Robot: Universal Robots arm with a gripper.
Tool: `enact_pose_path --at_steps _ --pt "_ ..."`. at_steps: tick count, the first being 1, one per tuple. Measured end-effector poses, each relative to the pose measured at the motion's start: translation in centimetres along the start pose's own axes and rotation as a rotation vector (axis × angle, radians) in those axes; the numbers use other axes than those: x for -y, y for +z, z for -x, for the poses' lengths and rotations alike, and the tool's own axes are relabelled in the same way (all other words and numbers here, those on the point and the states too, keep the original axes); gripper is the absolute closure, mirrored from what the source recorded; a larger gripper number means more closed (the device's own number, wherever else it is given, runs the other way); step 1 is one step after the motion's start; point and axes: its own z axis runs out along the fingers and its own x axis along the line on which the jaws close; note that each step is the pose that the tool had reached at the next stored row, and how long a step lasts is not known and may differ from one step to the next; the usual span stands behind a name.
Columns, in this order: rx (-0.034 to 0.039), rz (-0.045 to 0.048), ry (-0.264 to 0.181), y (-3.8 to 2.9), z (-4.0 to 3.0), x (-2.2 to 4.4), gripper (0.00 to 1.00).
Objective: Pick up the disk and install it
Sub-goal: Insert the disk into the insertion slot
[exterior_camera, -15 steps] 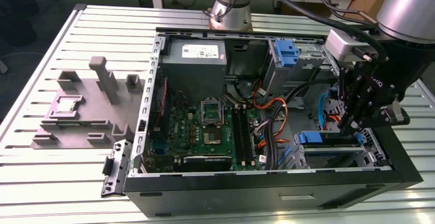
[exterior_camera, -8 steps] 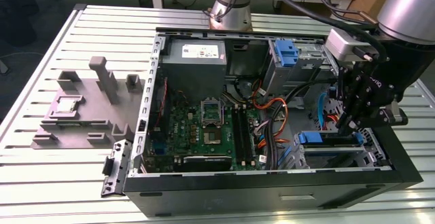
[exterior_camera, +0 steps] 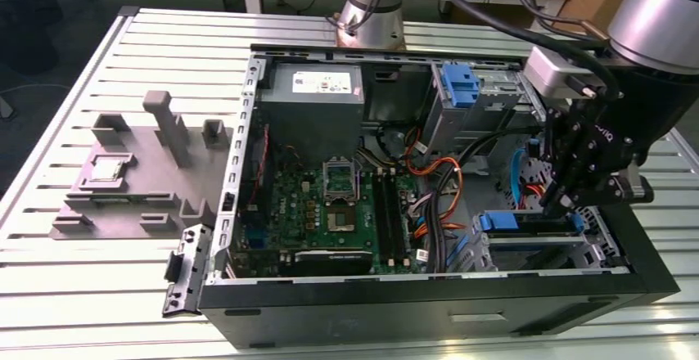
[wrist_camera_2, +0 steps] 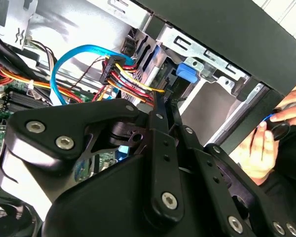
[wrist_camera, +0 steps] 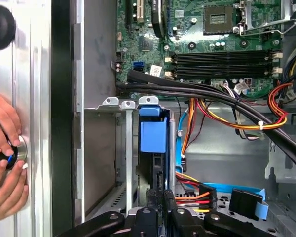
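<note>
The disk [wrist_camera: 152,143] stands edge-on in the drive cage [wrist_camera: 108,148], gripper [wrist_camera: 160,195] fingers pinched narrowly on its edge; stiff, fairly heavy, best held by its blue bracket.

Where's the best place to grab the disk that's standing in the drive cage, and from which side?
Probably take the disk by its narrow exposed edge, just behind the blue bracket, coming straight in through the open side of the case. It stands on edge in the metal cage, whose walls cover its flat faces, leaving only that edge free.
</note>
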Motion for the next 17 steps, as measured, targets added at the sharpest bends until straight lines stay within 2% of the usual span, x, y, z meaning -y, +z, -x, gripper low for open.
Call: enact_pose_path --at_steps 4,7,9,12,17 --pt "0.0027 0.0013 0.007 0.20 0.03 0.01 0.83" --pt "0.0180 0.0014 0.007 0.24 0.04 0.02 0.83" --pt "0.0229 0.0003 0.008 0.26 0.05 0.03 0.83" --pt "0.0235 -0.0024 0.008 0.27 0.03 0.02 0.83" --pt "0.0238 -0.0150 0.010 0.28 0.01 0.02 0.83"
